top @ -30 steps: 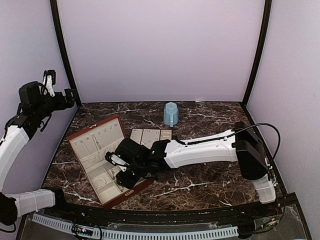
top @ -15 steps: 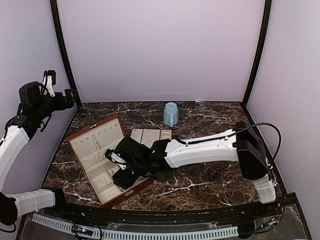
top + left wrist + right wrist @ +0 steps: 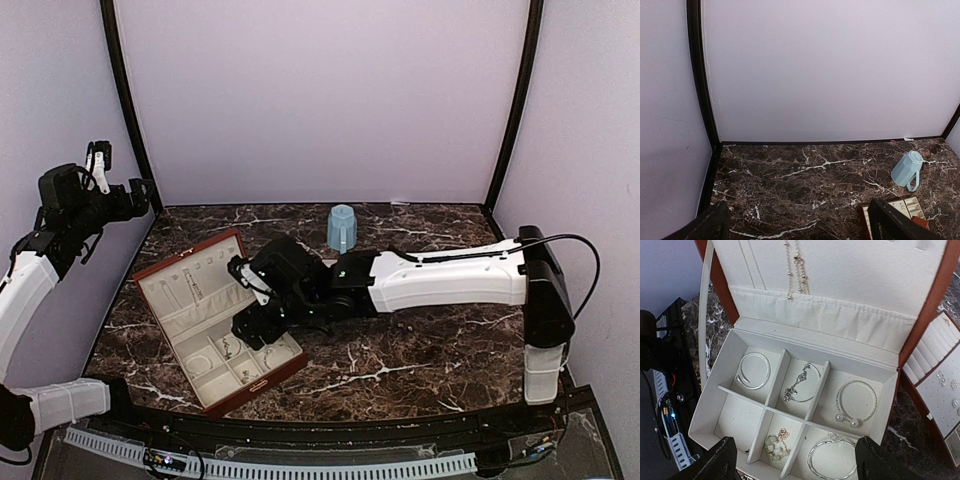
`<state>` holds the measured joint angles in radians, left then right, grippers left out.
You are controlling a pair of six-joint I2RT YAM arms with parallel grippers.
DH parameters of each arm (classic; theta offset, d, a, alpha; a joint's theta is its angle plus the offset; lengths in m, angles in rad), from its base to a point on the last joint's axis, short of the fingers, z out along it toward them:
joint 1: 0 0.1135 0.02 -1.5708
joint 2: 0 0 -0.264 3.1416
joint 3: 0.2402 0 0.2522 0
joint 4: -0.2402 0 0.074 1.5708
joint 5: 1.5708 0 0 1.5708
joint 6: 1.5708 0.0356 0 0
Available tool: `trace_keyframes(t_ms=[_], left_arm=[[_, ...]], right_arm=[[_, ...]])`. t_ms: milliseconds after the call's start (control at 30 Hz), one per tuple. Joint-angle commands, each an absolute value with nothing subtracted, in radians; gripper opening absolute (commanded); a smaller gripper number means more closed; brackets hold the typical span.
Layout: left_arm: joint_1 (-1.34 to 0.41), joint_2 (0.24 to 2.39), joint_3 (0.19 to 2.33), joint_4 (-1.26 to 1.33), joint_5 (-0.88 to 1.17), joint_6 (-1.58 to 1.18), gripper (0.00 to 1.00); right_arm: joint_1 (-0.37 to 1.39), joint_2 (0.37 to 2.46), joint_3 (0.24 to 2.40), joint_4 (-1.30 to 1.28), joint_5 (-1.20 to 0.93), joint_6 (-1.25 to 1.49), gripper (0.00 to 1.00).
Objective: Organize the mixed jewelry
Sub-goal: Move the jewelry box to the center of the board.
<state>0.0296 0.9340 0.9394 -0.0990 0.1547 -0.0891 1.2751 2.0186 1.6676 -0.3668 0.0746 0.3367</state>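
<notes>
Beneath the right claw [image 3: 796, 461] lies the dark marble-patterned bench [image 3: 420, 350], which carries the open reddish-brown box with cream lining [image 3: 720, 290]. The right claw's fingers stand apart with nothing between them. The left claw [image 3: 800, 227], raised well to the left of the box, is likewise spread and empty. Beyond the right claw stands a light-blue plastic mug [image 3: 342, 228]. On the right claw's right-finger side, just beside the box, sits the cream slotted tray [image 3: 927, 357].

The mixed jewelry [image 3: 801, 382], small silver-coloured pieces, lies in the box directly below the right claw.

Progress assessment: largely sorted.
- Five of six compartments hold one piece each; the near-left compartment is bare.
- Thin chains [image 3: 795, 260] hang on the lid lining.
- Small studs [image 3: 940, 376] sit on the tray.
- Whether pieces remain outside the box cannot be determined.

View coverage:
- Only the right wrist view resolves individual pieces.
- Only the top view shows both arms' positions.
- The left wrist view shows mug, tray corner and bench, but no box contents.
</notes>
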Motion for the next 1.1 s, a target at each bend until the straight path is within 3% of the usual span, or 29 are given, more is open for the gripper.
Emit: trace_keyframes(t_ms=[0,800,1067], left_arm=[[0.028,0.927,0.926,-0.077,0.143,-0.073,0.99],[0.028,0.912,0.922,-0.068,0.142,-0.076,0.99],[0.028,0.9,0.921,-0.065,0.149,-0.08,0.99]], right_arm=[[1.242,1.938,1.589,-0.344,0.116,0.425,0.83],[1.175,1.751,1.22,-0.394,0.042,0.823,0.87],[1.175,1.726,1.163,-0.305,-0.045,0.851,0.96]])
